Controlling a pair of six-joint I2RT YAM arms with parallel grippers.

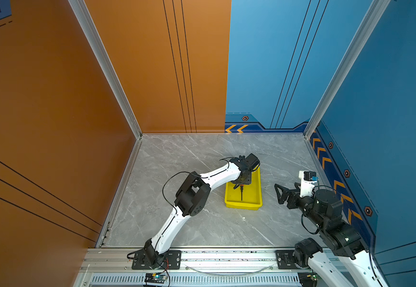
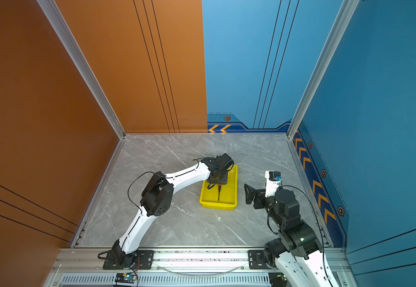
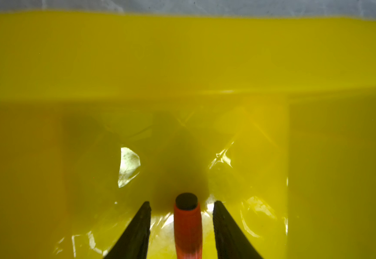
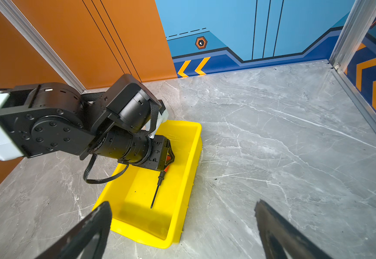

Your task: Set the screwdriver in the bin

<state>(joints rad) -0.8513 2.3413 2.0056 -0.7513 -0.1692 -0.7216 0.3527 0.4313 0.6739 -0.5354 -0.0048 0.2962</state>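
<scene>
Closest to the left wrist lens, two black fingers (image 3: 137, 231) of the left claw (image 3: 182, 203): parted partway, a strip of yellow showing on each side of the orange handle between them, nothing gripped. Largest of all, grey marble tabletop (image 1: 189, 223), spread below and around both claws. Next, white-and-black left arm (image 1: 217, 174), stretched across the middle in both top views, claw end pointed down into the bin. Right arm (image 1: 326, 211) folded at the side, with the right claw (image 1: 280, 193) above the tabletop, off to the side of the left claw and apart from the bin; jaws spread wide in the right wrist view, empty. Yellow plastic bin (image 1: 243, 205) directly under the left claw, far end covered by that wrist in both top views, glossy inner wall just beyond the fingertips in the left wrist view. Smallest, screwdriver (image 4: 157, 190): inside the bin, slanted, orange handle up between the left claw's fingers, thin black shaft running down and away from the claw, tip at the bin floor or just above it, contact not clear.
</scene>
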